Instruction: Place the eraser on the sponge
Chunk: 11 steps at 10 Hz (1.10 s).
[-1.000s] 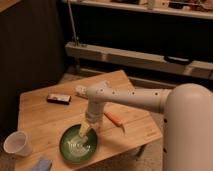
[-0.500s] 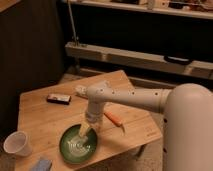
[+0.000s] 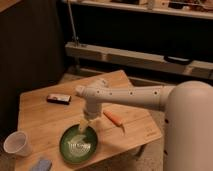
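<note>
The eraser [image 3: 59, 99], a small dark flat block with a pale patch, lies on the wooden table [image 3: 35, 115] toward its far left. The sponge [image 3: 41, 164], light blue, sits at the table's near edge, low in the view. My gripper [image 3: 83, 128] hangs from the white arm over the far rim of the green plate [image 3: 70, 150], well right of the eraser and up and to the right of the sponge. It touches neither.
A white paper cup [image 3: 15, 144] stands at the near left corner. An orange stick [image 3: 115, 119] lies right of the gripper. Nothing rests in the plate. Behind the table run a dark wall and metal shelving [image 3: 140, 57].
</note>
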Tool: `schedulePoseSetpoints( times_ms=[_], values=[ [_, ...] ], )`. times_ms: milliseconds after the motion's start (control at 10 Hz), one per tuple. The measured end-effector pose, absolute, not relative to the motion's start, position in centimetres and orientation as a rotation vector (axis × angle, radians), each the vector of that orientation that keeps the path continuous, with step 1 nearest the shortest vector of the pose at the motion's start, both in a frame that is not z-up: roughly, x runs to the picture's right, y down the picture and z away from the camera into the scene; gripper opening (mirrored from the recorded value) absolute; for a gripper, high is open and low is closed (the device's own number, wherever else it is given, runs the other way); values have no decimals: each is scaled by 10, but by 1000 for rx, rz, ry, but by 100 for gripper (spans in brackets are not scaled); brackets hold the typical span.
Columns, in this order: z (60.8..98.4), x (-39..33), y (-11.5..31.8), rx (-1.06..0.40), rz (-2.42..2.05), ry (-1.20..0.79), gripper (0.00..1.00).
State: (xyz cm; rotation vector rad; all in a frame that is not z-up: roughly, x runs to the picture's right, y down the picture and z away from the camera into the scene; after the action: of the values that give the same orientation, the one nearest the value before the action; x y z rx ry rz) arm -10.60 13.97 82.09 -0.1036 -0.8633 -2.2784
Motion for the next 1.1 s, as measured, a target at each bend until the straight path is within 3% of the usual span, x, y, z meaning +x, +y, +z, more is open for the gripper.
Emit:
schedulePoseSetpoints(
  times_ms=[400, 900, 1100],
  values=[
    [863, -131, 40, 67, -2391, -658, 80],
    [864, -134, 35, 96, -2401, -655, 80],
    [874, -129, 32, 286, -2422, -697, 80]
  ],
)
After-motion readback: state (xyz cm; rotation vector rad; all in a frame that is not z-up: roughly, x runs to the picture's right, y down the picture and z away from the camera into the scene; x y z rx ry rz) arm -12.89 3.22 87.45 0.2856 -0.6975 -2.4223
